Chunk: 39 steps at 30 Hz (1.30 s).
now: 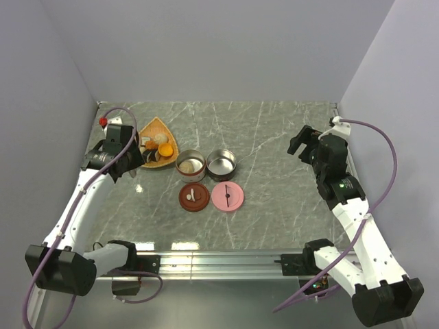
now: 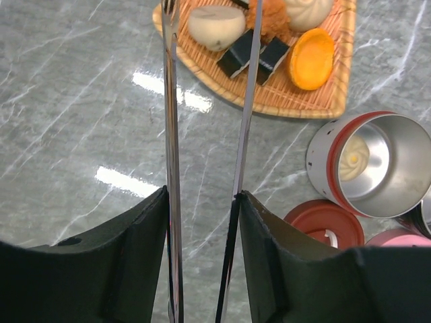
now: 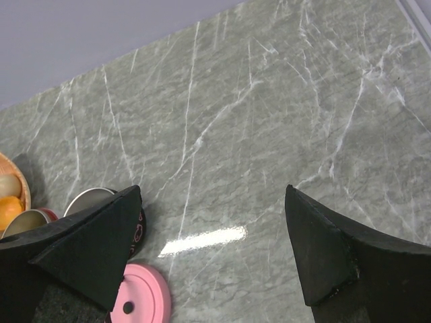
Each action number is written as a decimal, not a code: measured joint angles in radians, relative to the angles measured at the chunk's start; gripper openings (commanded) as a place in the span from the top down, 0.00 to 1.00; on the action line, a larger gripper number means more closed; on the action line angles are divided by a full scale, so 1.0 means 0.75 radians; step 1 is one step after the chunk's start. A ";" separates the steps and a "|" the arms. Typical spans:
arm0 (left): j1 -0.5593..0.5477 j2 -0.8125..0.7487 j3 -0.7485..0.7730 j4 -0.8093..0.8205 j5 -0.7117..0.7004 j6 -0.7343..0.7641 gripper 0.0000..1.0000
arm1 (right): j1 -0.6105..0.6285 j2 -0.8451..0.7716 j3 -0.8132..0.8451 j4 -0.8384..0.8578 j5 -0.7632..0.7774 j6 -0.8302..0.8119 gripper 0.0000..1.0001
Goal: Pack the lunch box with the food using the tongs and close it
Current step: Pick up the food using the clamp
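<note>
My left gripper is shut on the tongs, one thin metal arm against each finger. The arms reach out to the orange woven plate and stand apart on either side of a white dumpling; I cannot tell if they touch it. Also on the plate lie two dark rolls, an orange round piece and a fried orange chunk. The red lunch box tin stands open with one dumpling inside. My right gripper hangs open over bare table at the right.
A second, dark tin stands open beside the red one. A red lid and a pink lid lie flat in front of the tins. Grey walls close in the table on three sides.
</note>
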 measured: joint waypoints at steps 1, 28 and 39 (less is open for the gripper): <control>0.003 0.000 0.000 -0.007 0.000 -0.005 0.48 | 0.001 0.004 0.000 0.001 -0.004 -0.001 0.07; 0.042 0.124 -0.047 -0.003 0.096 -0.072 0.49 | 0.002 0.055 0.001 0.005 -0.015 -0.071 0.06; 0.082 0.173 -0.047 0.041 0.116 -0.066 0.64 | 0.002 0.056 0.002 0.006 -0.013 -0.105 0.06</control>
